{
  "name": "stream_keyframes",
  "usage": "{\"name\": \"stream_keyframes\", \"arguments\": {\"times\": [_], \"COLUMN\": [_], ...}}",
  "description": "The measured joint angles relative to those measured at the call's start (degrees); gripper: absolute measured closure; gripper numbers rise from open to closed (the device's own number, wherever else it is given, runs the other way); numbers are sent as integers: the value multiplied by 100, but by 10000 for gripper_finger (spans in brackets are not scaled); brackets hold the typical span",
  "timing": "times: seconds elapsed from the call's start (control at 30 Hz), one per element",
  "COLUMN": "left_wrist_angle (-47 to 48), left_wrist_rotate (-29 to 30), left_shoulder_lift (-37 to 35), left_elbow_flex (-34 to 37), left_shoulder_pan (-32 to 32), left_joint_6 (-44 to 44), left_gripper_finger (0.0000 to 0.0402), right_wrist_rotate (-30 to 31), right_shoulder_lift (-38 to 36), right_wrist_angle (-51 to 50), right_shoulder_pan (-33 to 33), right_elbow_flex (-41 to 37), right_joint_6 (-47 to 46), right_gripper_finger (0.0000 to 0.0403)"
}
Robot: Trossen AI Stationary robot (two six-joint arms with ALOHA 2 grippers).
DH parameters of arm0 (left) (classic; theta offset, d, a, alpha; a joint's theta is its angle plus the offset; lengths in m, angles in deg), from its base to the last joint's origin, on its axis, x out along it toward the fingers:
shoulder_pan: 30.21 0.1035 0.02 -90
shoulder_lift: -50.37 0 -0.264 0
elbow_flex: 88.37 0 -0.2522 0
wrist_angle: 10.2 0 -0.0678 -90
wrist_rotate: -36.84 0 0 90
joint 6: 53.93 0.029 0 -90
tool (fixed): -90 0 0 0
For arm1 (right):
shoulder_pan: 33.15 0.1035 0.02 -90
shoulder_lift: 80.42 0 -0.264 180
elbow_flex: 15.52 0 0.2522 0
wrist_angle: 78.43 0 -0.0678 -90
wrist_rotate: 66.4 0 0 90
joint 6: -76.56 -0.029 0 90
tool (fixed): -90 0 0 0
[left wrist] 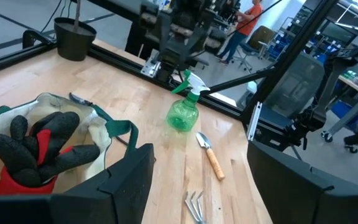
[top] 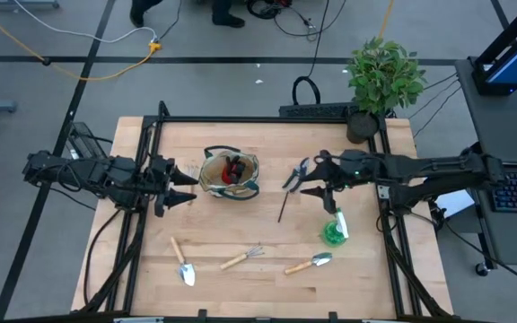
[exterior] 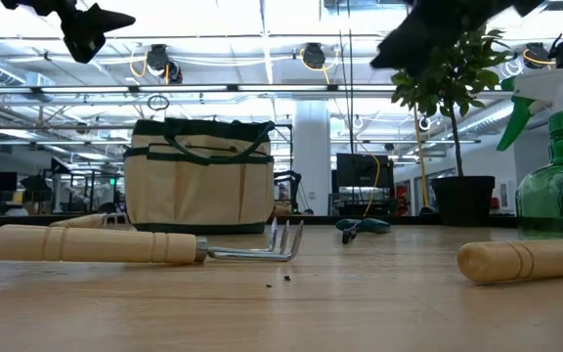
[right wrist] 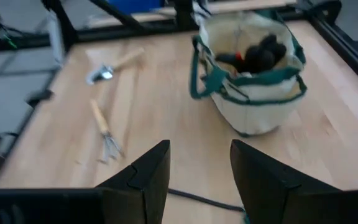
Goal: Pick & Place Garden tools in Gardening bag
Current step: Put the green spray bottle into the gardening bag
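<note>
- Garden tools lie nearest the front edge of the table: one trowel (top: 184,266), the hand rake (top: 243,257) and a second trowel (top: 310,264), all flat on the wood and well apart from both arms.
- Just behind them the green spray bottle (top: 334,229) stands upright near the right arm.
- In the middle band, the right gripper (top: 305,181) hangs with its fingers apart and nothing between them, beside the pruning shears (top: 293,174) and the thin dark stick (top: 282,206).
- My reading is that the shears are next. To do it well, the gripper should come straight down over the handles and close across both so they cannot splay. It should also avoid the stick, which lies just beside them.
- The gardening bag (top: 230,174) sits left of the shears with its mouth open and the red-black glove (top: 232,170) already inside. A drop over the open centre should miss the loop handles.
- The left gripper (top: 189,187) waits beside the bag with its fingers spread and holding nothing.
- The potted plant (top: 384,76) stands at the far right corner.
- Hard to make out: whether the right gripper's fingertips touch the shears, whether the shears' blades are closed, and what lies under the glove.
</note>
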Motion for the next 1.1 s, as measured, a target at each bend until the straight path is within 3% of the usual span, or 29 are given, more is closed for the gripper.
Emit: {"name": "stream_keyframes", "arguments": {"times": [0.23,0.5,0.8,1.1], "left_wrist_angle": [50,48,46,44], "left_wrist_rotate": [2,13,15,15], "left_shoulder_lift": [-1,-1,-1,-1], "left_elbow_flex": [0,0,0,0], "left_shoulder_pan": [-1,-1,-1,-1], "left_joint_6": [-2,-5,-42,-57], "left_gripper_finger": [135,135,135,135], "right_wrist_rotate": [-13,-13,-30,183], "right_shoulder_lift": [-657,-1263,-1851,-2030], "right_wrist_angle": [-51,-1012,-1534,-1431], "right_shoulder_pan": [605,1213,1307,1307], "right_elbow_flex": [0,-2,-4,-4], "right_joint_6": [-484,-1641,-2743,-2797], "right_gripper_finger": [240,240,241,241]}}
